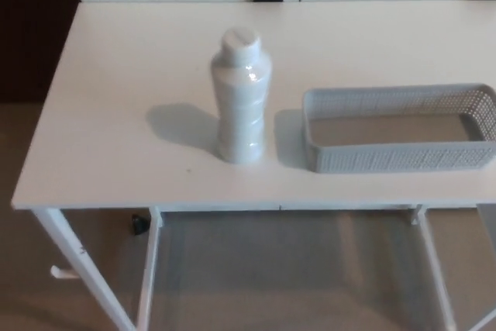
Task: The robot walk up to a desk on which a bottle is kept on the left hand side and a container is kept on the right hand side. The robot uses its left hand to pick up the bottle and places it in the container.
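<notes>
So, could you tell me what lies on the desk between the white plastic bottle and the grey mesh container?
Nothing: the head view shows only bare white desk top, in shadow, between the upright white plastic bottle and the grey mesh container.

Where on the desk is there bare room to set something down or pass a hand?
The desk is bare left of the bottle, all along the back edge, and inside the basket. The one tight spot is the narrow gap between bottle and basket. No hand is in view.
</notes>
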{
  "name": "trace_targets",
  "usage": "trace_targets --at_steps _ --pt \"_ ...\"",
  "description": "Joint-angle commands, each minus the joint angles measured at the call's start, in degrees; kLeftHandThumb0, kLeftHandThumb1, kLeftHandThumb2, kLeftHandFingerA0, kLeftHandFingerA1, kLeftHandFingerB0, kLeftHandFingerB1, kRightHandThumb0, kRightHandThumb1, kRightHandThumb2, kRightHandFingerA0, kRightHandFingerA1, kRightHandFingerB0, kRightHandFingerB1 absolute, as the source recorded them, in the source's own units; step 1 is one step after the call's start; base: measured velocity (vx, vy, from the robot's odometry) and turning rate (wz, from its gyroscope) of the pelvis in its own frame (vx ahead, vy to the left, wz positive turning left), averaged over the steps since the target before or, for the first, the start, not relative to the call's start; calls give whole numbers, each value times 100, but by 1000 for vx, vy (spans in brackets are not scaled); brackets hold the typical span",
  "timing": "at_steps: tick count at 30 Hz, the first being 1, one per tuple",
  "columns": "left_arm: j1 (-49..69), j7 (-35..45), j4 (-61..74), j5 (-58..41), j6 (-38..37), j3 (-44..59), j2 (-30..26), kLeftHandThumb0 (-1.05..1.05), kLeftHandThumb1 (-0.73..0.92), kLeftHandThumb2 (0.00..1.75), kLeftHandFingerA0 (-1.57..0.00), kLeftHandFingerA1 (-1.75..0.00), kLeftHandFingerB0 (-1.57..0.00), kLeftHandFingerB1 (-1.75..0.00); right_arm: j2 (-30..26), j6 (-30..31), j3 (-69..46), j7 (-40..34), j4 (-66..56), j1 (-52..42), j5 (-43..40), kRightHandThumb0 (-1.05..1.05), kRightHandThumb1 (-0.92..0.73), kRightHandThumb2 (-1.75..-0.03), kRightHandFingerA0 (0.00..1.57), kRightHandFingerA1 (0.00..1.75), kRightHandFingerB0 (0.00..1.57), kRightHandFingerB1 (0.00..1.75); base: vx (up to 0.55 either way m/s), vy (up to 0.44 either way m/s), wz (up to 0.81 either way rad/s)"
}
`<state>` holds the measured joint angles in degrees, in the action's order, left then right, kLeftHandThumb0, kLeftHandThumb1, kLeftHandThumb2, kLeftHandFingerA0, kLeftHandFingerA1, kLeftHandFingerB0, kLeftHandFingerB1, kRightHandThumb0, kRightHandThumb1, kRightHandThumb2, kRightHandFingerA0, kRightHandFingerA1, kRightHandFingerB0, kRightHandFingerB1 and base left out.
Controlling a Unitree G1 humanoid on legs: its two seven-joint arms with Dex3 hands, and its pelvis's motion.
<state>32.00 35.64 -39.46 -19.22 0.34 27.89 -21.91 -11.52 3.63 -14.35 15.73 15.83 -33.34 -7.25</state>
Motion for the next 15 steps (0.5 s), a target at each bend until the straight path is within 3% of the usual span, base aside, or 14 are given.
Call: trace_targets --at_steps 1,3,4,5,6,7,8,12,13,14,15 --pt "-61 58 -42 -39 -46 12 -68 -24 73 62 -55 -44 -34 -34 -30 6 -71 -31 16 20 -68 13 -82 -152 42 86 17 72 152 -68 0" --pt "-17 77 36 -37 -58 4 -58 -23 74 62 -55 -43 -34 -34 -54 -35 -56 -39 67 32 -19 12 -80 -150 45 86 19 72 120 -112 -1" --pt "-46 35 36 -78 -3 41 -43 -21 69 60 -54 -43 -32 -33 -56 -16 -56 -2 -25 1 -47 10 -83 -158 38 86 12 72 0 0 0" --pt "-84 -33 73 -151 105 104 -18 -17 50 92 -44 -60 -18 -48 -43 29 -67 24 -147 -26 -96 22 -41 -175 34 95 0 69 0 0 0" --pt "-97 -65 113 -189 161 135 -8 -17 50 92 -44 -60 -18 -48 -24 62 -78 5 -185 -22 -115 22 -41 -175 34 95 0 69 40 23 -10" --pt "-81 -138 239 -242 250 187 15 -16 47 90 -45 -61 -15 -47 -4 81 -84 -35 -191 -13 -111 27 -44 -174 34 95 0 69 -17 20 -9" --pt "-107 -213 360 -297 313 257 35 -16 47 90 -44 -61 -15 -47 -9 114 -87 -84 -126 50 -80 15 -81 -152 42 85 18 72 -67 56 -13" --pt "-190 -188 299 -219 230 262 33 -18 50 92 -41 -59 -14 -47 -24 200 -118 -39 -167 52 -130 14 -82 -152 44 87 16 71 19 129 -7" --pt "-214 -195 234 -169 178 236 28 -23 70 60 -50 -42 -28 -32 -12 266 -116 -53 -272 20 -134 25 -51 -175 36 96 0 67 28 438 12" --pt "-199 -176 199 -109 106 194 31 -24 67 59 -50 -43 -29 -32 1 327 -106 -68 -363 -4 -125 14 -83 -154 40 85 13 70 31 420 -26" --pt "-176 -155 204 -94 78 177 33 -24 67 59 -50 -43 -29 -32 6 339 -102 -70 -375 -6 -119 14 -83 -154 40 85 13 70 33 410 8"
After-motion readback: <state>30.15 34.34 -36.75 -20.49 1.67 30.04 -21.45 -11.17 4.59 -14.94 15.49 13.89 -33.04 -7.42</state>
